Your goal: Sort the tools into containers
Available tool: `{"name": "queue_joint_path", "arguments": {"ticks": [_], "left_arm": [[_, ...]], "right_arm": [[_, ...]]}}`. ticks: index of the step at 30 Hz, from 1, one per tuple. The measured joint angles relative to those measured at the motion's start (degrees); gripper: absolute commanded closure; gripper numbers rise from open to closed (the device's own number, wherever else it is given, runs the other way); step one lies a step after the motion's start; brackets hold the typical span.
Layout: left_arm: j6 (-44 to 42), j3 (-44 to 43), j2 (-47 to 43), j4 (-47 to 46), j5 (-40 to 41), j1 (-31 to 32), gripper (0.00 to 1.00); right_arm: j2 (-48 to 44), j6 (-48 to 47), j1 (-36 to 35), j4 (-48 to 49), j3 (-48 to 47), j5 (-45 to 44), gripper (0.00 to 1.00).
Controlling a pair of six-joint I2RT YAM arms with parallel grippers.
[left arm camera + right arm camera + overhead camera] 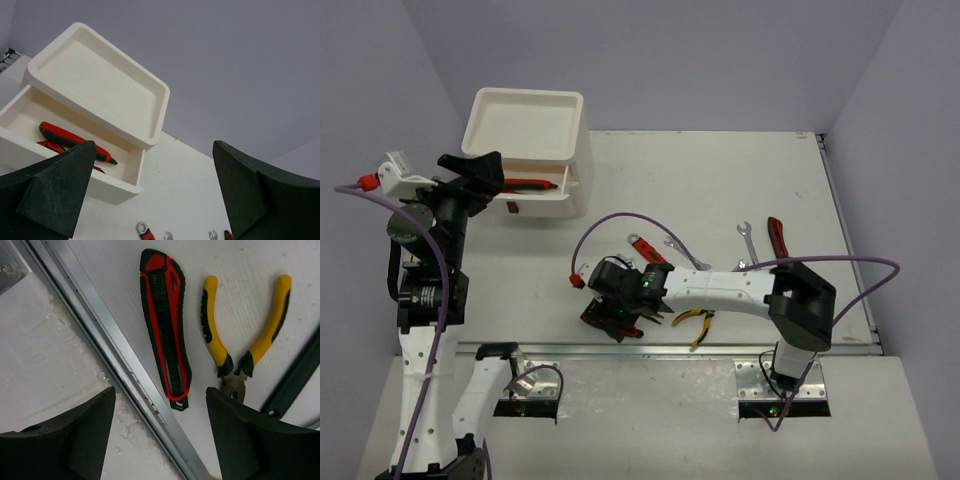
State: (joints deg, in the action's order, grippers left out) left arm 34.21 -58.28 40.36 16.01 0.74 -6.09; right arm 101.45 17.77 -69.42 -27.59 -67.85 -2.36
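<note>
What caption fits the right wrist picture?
End effector above a red knife and yellow pliers by a metal rail.

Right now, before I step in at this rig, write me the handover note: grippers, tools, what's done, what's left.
Left gripper: open, empty, facing the pulled-out drawer.
Right gripper: open, above the utility knife at the table's near edge, not gripping it.
Done: red-handled tools lie in the drawer.
Left on the table: the knife, yellow pliers beside it, red adjustable wrench, silver wrench next to that, second silver wrench, second utility knife.
Next, probably: close on the knife and carry it to the drawers.
</note>
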Motion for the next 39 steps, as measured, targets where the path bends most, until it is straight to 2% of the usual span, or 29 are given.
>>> {"name": "queue_joint_path", "arguments": {"ticks": [2,7,9,11,14,18,22,26,31,35,39], "left_arm": [[-1.45,0.36,0.39,1.10,-1.77,0.00,0.00],[-3.86,3.83,0.88,2.77,-4.79,0.00,0.00],[-4.28,5.11,0.91,3.09,-5.77,0.00,0.00],[-4.55,6.32,1.37,3.17,-6.64,0.00,0.00],[-5.11,7.82,1.96,3.56,-8.02,0.00,0.00],[-5.36,8.53,1.50,3.57,-10.49,0.00,0.00],[-4.81,8.81,0.44,3.24,-14.17,0.00,0.00],[-2.47,11.08,0.12,0.68,-19.81,0.00,0.00],[3.52,15.06,1.16,-6.53,-27.98,1.02,0.00],[7.57,18.29,3.33,-12.34,-28.90,7.93,0.00],[10.39,19.42,7.44,-19.42,-29.11,16.91,0.00]], "right_arm": [[2.62,-0.47,-0.05,0.30,0.00,0.14,0.41],[7.88,-1.47,-0.05,0.75,-0.92,0.99,0.41],[9.28,-1.73,-0.09,1.08,-0.98,0.63,0.46],[10.27,-2.16,-0.10,1.02,-1.28,-0.16,0.54],[11.14,-2.74,-0.10,1.52,-2.23,-0.71,0.79],[11.17,-2.75,-0.11,2.24,-2.38,-1.04,0.90],[9.11,-2.78,-0.17,3.07,-0.53,-1.90,0.94],[1.23,-2.78,0.83,2.49,1.34,-3.27,0.97],[-9.86,-0.66,7.00,5.10,1.34,-4.21,1.00],[-17.10,1.40,13.96,6.90,1.40,-6.33,1.00],[-20.74,2.57,16.12,7.49,1.31,-9.30,1.00]]}}
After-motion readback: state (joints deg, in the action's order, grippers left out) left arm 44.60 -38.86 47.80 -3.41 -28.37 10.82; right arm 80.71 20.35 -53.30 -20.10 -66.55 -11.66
